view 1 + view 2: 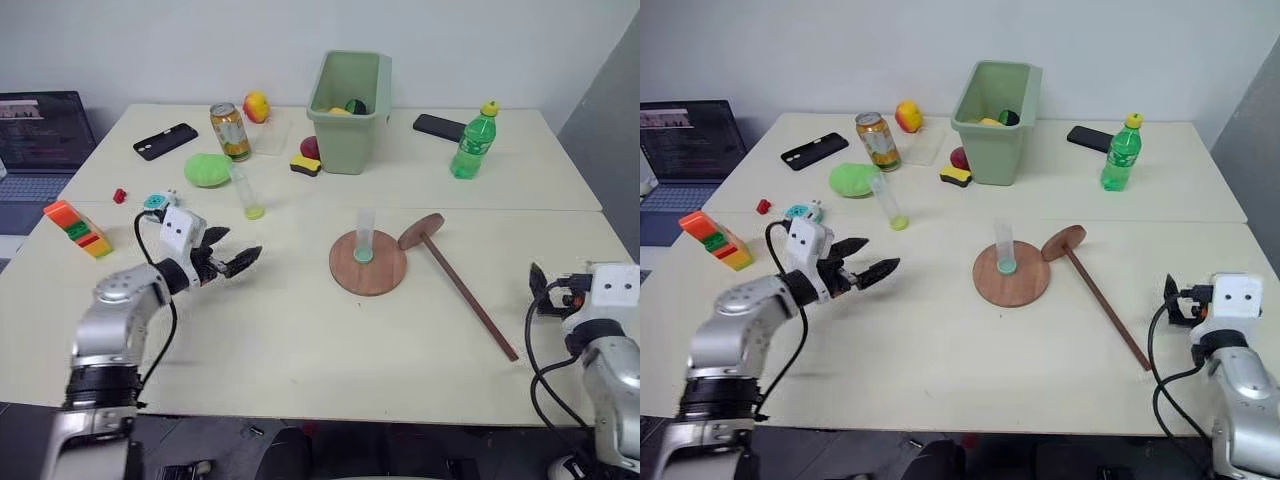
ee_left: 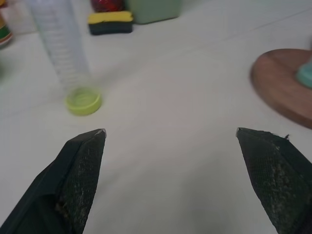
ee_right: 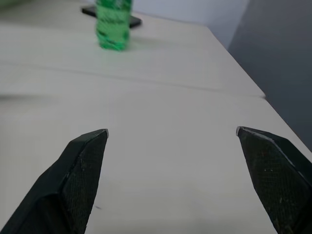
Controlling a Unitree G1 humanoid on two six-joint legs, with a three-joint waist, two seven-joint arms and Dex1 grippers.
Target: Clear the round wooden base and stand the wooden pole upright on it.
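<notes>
The round wooden base (image 1: 375, 272) lies flat in the middle of the table. A clear test tube with a teal cap (image 1: 364, 238) stands upright on it. Just right of the base lies the wooden pole (image 1: 465, 292), its thick disc end (image 1: 421, 231) beside the base's rim and its rod running toward the front right. My left gripper (image 1: 881, 254) hovers open over the table left of the base, nothing between its fingers; the base's edge (image 2: 285, 90) also appears in the left wrist view. Near the table's right front edge my right gripper (image 1: 538, 287) stands open and empty.
A second clear tube with a yellow-green cap (image 1: 246, 192) lies ahead of the left gripper. Behind are a green bin (image 1: 350, 95), a soda can (image 1: 230, 130), a sponge (image 1: 305, 165), two phones and a green bottle (image 1: 474, 140). An orange block (image 1: 78, 228) and a laptop (image 1: 40, 130) sit at the left.
</notes>
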